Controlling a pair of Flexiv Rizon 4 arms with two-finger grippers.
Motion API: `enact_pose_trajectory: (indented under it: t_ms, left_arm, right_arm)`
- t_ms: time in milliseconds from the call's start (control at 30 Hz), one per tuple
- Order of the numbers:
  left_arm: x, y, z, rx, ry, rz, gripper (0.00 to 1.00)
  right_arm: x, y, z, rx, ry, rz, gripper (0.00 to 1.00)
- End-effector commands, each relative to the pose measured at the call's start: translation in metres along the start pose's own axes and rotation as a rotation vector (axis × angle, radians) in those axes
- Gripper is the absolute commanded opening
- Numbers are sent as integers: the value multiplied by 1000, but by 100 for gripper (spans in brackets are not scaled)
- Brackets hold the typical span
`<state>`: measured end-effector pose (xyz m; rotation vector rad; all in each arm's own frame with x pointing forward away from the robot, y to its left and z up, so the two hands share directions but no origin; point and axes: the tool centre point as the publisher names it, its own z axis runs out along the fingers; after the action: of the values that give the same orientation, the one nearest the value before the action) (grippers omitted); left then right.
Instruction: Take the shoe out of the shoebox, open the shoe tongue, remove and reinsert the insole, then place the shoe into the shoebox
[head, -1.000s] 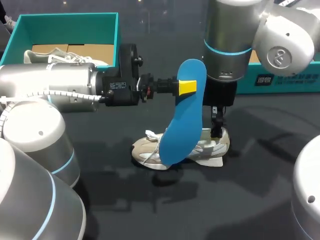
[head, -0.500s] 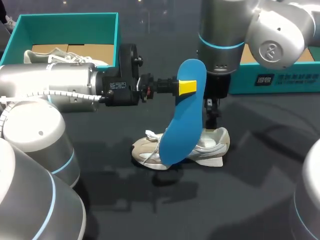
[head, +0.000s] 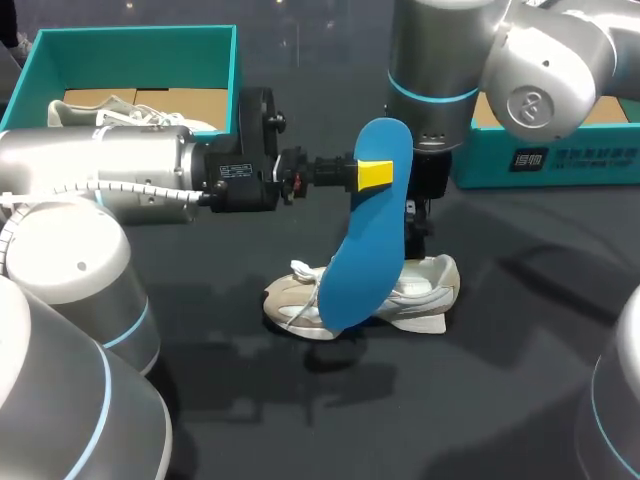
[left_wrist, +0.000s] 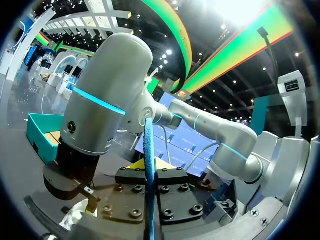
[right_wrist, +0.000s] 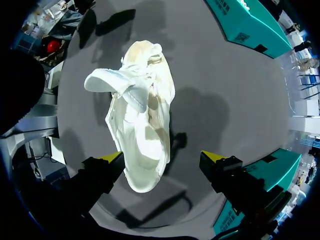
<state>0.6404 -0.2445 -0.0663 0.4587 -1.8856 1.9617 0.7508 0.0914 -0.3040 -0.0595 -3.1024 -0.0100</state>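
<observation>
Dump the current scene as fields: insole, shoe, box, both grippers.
insole: blue, out of the shoe, hanging upright over the table
left gripper: shut on insole near its top end
shoe: pale, lying on the table, tongue folded out
right gripper: open, above the shoe's heel end, no contact visible
shoebox: teal, open, at my left, another shoe inside
</observation>
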Motion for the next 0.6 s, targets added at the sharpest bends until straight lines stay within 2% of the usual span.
enact_pose_trajectory:
  t_ms: [33,367,600]
  left_arm:
    - [0,1,0,3,0,1,0]
    - [0,1,0,3,0,1,0]
    - [0,1,0,3,0,1,0]
  right_arm:
    - [-11,15,18,11,11,-3,100]
    - [-19,20,34,7,9,-4,100]
    - [-17,22,47,-3,14,-8,98]
